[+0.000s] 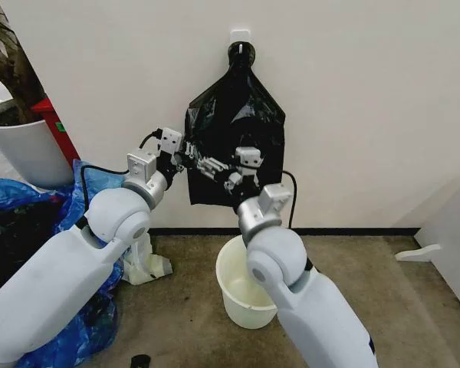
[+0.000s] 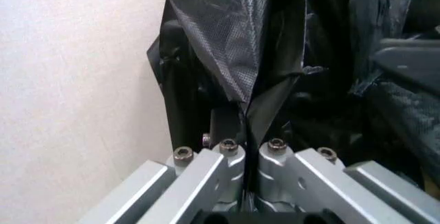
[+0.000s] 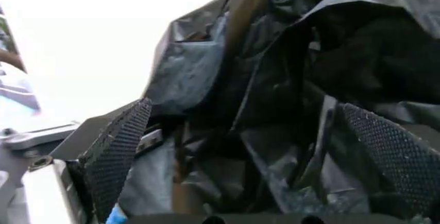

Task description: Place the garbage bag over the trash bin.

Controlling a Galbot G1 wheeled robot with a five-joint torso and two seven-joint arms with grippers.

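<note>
The left gripper (image 2: 251,154) pinches the garbage bag (image 1: 234,126) edge; the right gripper (image 3: 254,147) — jaws spread — should close on film before lifting toward the trash bin (image 1: 238,295).

Even, soft indoor light; the right wrist view's wall blows out white, and its close-up edges blur.

Glossy wrinkled plastic garbage bag (image 1: 234,130), smooth plastic trash bin (image 1: 234,295)

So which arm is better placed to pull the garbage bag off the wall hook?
Probably the left: the left gripper is shut on the garbage bag, while the right gripper sits open against it.
</note>
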